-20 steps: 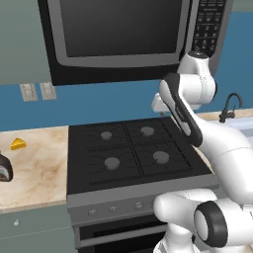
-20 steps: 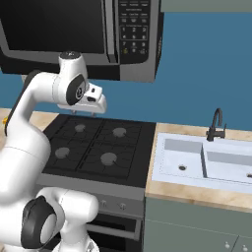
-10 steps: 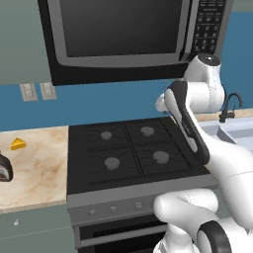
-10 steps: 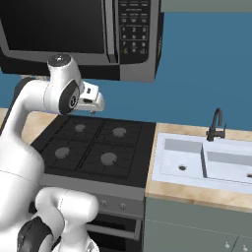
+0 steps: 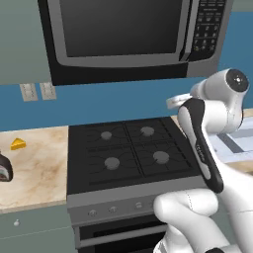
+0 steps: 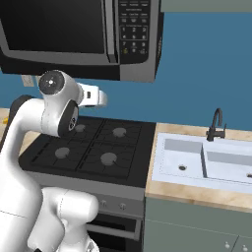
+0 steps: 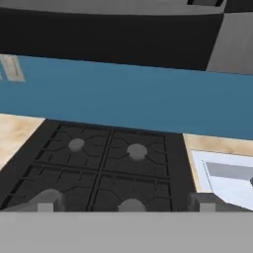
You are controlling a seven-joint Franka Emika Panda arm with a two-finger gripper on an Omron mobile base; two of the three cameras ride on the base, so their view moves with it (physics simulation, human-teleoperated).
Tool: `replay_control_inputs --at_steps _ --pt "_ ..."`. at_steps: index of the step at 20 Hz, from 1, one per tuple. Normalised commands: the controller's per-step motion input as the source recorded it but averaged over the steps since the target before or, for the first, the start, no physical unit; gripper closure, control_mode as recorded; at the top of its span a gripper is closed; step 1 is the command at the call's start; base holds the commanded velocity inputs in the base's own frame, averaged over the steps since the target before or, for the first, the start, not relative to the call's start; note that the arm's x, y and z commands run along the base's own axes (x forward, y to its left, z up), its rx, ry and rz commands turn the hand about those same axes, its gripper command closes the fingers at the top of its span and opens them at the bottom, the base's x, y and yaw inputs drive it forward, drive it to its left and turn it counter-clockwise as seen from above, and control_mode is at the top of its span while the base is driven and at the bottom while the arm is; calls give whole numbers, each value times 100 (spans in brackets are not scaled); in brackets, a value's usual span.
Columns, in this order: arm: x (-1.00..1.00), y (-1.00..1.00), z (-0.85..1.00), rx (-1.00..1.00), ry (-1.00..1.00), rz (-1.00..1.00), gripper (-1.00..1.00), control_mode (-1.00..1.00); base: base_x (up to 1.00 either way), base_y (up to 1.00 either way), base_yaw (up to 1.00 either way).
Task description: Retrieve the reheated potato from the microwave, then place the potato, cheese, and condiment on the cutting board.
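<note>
**Potato shut away, door not yet opened**

Potato sits, we judge, inside the microwave (image 5: 133, 37), whose dark glass door is closed — nothing shows through it. Our gripper (image 7: 126, 205) hovers over the stove (image 5: 131, 155), below the microwave; only blurred tips show, so we cannot tell if its jaws are parted. Reaching up, the arm's elbow could strike the door or keypad (image 6: 134, 27). The cheese (image 5: 18, 144) lies on the counter (image 5: 34, 168); the condiment bottle (image 5: 4, 168) is cut off at the frame edge.
</note>
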Motion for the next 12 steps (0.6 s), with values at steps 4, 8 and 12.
replay_control_inputs --at_steps 4,8,12 --pt "-12 -28 49 -1 -11 0 -100 -100 0 0 0" --pt "-1 -29 54 0 1 -2 -100 -100 0 0 0" --pt "-6 -27 63 0 3 0 -100 -100 0 0 0"
